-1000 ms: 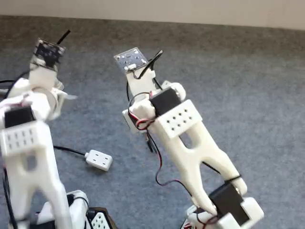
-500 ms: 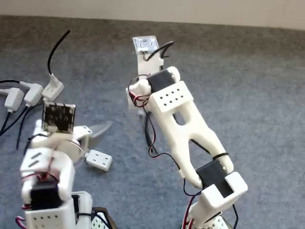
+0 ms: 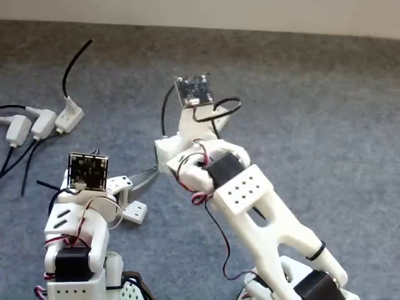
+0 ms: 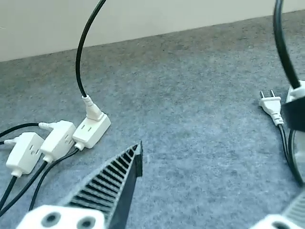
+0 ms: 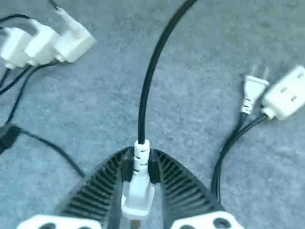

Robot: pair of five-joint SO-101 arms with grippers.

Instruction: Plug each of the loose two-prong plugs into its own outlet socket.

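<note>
Biggest worry: shoving the light outlet socket (image 5: 286, 98) across the table instead of seating the prongs. Sits loose at near-left, just by the left gripper (image 4: 217, 176), not pinned by anything. Got that one spread wide with nothing in it, so maybe worth using as a brace.

Second worry: prong direction. Got the right gripper (image 5: 140, 155) squeezed shut on the held plug (image 5: 138, 191), mid-table, above the surface, pinched around the body right below the ribbed collar. Looks like prongs facing back toward the wrist, but mostly hidden, so hard to call. Probably means a regrip before any insertion. Add a stiff black cord (image 5: 152, 71) arching out of it, likely to lever the plug crooked under a push.

Also a loose plug (image 5: 252, 86) lying flat just beside another socket, cable easy to snag on the way in.

Far-left: row of three sockets (image 4: 57, 140), touching side by side, right-hand one seemingly with a plug in it.

Texture-wise: grey short-pile table cover (image 3: 325, 112), bit of friction but not much; glossy white moulded plastic on the plugs and the blocky sockets; round rubbery cords; black ridged fingers (image 5: 95, 186) with decent bite
</note>
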